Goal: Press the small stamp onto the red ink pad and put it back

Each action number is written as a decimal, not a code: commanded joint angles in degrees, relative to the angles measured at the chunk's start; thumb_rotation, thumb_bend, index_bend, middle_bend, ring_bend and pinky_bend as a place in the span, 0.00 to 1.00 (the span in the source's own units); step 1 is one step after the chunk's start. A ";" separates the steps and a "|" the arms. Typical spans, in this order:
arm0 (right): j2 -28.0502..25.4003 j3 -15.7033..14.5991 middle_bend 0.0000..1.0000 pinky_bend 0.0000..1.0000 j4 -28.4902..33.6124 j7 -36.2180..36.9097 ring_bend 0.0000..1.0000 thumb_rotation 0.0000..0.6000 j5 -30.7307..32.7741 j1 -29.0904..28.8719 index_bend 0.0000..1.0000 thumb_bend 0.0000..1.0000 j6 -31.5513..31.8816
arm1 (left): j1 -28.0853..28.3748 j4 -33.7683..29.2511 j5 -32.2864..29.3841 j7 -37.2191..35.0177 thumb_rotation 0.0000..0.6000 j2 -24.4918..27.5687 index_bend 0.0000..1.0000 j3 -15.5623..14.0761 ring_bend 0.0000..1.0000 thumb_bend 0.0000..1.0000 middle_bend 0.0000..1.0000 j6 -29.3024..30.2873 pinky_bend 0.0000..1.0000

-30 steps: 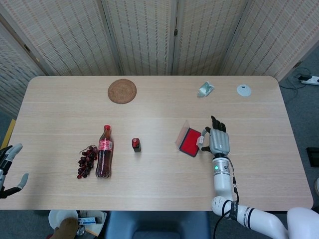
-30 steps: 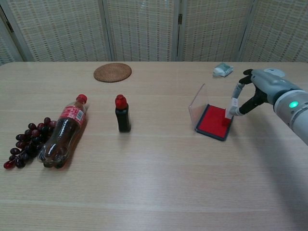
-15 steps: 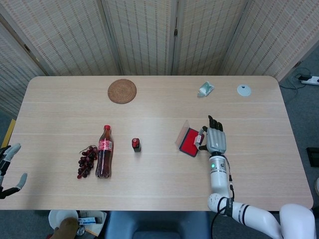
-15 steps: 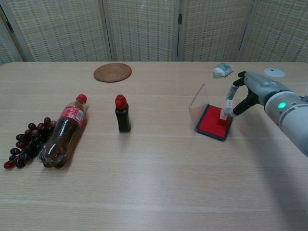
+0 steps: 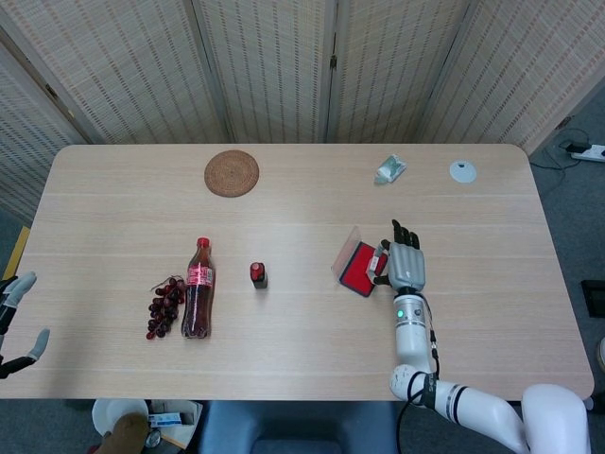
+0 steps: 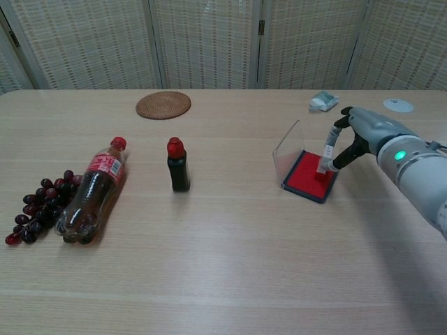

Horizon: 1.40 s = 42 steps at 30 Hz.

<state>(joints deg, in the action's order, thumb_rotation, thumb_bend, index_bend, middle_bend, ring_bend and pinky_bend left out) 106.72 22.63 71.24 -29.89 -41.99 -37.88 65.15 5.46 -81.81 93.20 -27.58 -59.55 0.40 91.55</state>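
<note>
Pinching the small stamp (image 6: 325,159), right-hand fingers (image 6: 338,126) set it on the red ink pad (image 6: 306,174)

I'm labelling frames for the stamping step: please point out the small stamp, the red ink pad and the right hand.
small stamp (image 6: 325,158), chest view, on its white shaft.
red ink pad (image 6: 305,172), chest view, on the bare red surface.
right hand (image 6: 369,128), chest view, on the grey back of the hand.

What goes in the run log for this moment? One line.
step: inking | right hand: holds small stamp on red ink pad | left hand: idle, above table edge
</note>
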 commanded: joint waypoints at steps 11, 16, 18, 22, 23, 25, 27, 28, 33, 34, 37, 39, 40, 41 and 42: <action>-0.35 -0.43 0.00 0.00 0.25 -0.14 0.00 1.00 0.26 0.08 0.59 0.19 0.43 | 0.00 -0.31 -0.01 0.40 1.00 -0.02 0.00 0.09 0.00 0.43 0.00 0.05 0.00; -0.35 -0.54 0.00 0.00 0.06 0.04 0.00 1.00 0.28 0.08 0.60 0.19 0.43 | -0.06 -0.32 -0.04 0.23 1.00 0.05 0.00 0.14 0.00 0.43 0.00 0.17 0.00; -0.34 -0.57 0.00 0.00 -0.09 0.07 0.00 1.00 0.38 0.04 0.60 0.19 0.27 | -0.07 -0.33 0.01 0.30 1.00 0.04 0.00 0.13 0.00 0.43 0.00 0.23 0.00; -0.12 -0.67 0.00 0.00 -0.71 0.24 0.00 1.00 0.61 -0.06 0.60 0.19 -0.19 | -0.13 -0.31 0.25 0.37 1.00 0.03 0.00 0.09 0.00 0.43 0.00 0.47 0.00; -0.06 -0.67 0.00 0.00 -0.87 0.32 0.00 1.00 0.66 -0.08 0.60 0.19 -0.30 | -0.15 -0.29 0.25 0.36 1.00 0.03 0.00 0.09 0.00 0.43 0.00 0.51 0.00; 0.00 -0.70 0.00 0.00 -1.13 0.46 0.00 1.00 0.73 -0.12 0.60 0.19 -0.53 | -0.17 -0.24 0.25 0.28 1.00 0.03 0.00 0.10 0.00 0.43 0.00 0.55 0.00; -0.02 -0.65 0.00 0.00 -1.11 0.72 0.00 1.00 0.60 -0.10 0.60 0.19 -0.47 | -0.18 -0.16 0.26 0.18 1.00 0.03 0.00 0.11 0.00 0.43 0.00 0.59 0.00; -0.10 -0.62 0.00 0.00 -0.93 0.86 0.00 1.00 0.45 -0.07 0.60 0.19 -0.36 | -0.18 -0.12 0.25 0.15 1.00 0.02 0.00 0.12 0.00 0.43 0.00 0.61 0.00; -1.47 -0.42 0.00 0.00 2.08 1.19 0.00 1.00 -0.83 0.50 0.60 0.20 1.56 | -0.11 0.03 0.14 0.17 1.00 -0.05 0.00 0.14 0.00 0.43 0.00 0.39 0.00; -1.95 -0.42 0.00 0.00 3.02 1.08 0.00 1.00 -1.06 0.71 0.60 0.20 2.09 | -0.07 0.00 0.13 0.27 1.00 -0.07 0.00 0.15 0.00 0.43 0.00 0.33 0.00; -3.09 -0.44 0.00 0.00 5.30 0.79 0.00 1.00 -1.38 1.21 0.60 0.20 3.17 | 0.03 -0.08 0.16 0.62 1.00 -0.13 0.00 0.13 0.00 0.43 0.00 0.14 0.00; -3.76 -0.51 0.00 0.00 6.62 0.63 0.00 1.00 -1.53 1.51 0.60 0.20 3.68 | 0.11 -0.12 0.06 0.83 1.00 -0.19 0.00 0.15 0.00 0.43 0.00 -0.09 0.00; -4.20 -0.54 0.00 0.00 7.54 0.61 0.00 1.00 -1.64 1.74 0.60 0.20 4.07 | 0.18 -0.12 -0.02 0.90 1.00 -0.20 0.00 0.17 0.00 0.43 0.00 -0.26 0.00; -4.53 -0.58 0.00 0.00 8.25 0.61 0.00 1.00 -1.77 1.93 0.60 0.20 4.39 | 0.23 -0.10 -0.11 0.96 1.00 -0.21 0.00 0.19 0.00 0.43 0.00 -0.40 0.00; -4.89 -0.66 0.00 0.00 9.01 0.60 0.00 1.00 -1.93 2.14 0.60 0.20 4.75 | 0.28 -0.09 -0.21 1.00 1.00 -0.21 0.00 0.21 0.00 0.43 0.00 -0.55 0.00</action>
<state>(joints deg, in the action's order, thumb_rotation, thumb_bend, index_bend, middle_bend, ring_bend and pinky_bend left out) 102.49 22.07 79.31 -29.21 -43.63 -36.16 69.27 5.70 -81.91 93.06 -26.63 -59.76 0.59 91.08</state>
